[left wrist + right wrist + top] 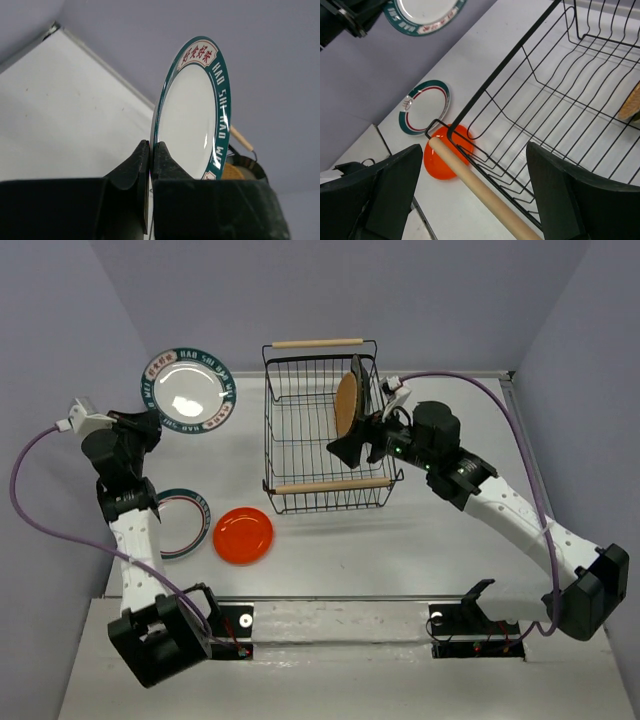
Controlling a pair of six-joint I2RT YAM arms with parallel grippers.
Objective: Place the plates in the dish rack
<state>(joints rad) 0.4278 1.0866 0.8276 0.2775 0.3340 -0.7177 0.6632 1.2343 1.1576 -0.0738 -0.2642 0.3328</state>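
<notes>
One teal-rimmed plate (pixel 188 390) hung high at the left, pinched only at its rim by our left gripper (pixel 150 155); we judged so thin a hold might let it swivel or slip. Below lay a second teal-rimmed plate (pixel 185 523) and the orange plate (pixel 243 535), flat on the worktop (pixel 340 550). Further right, the dish rack (pixel 300 430) held a tan plate (pixel 346 402) upright. Our right gripper (pixel 477 195) gaped empty over its near handle (pixel 333 486), where an incoming plate could strike it.
</notes>
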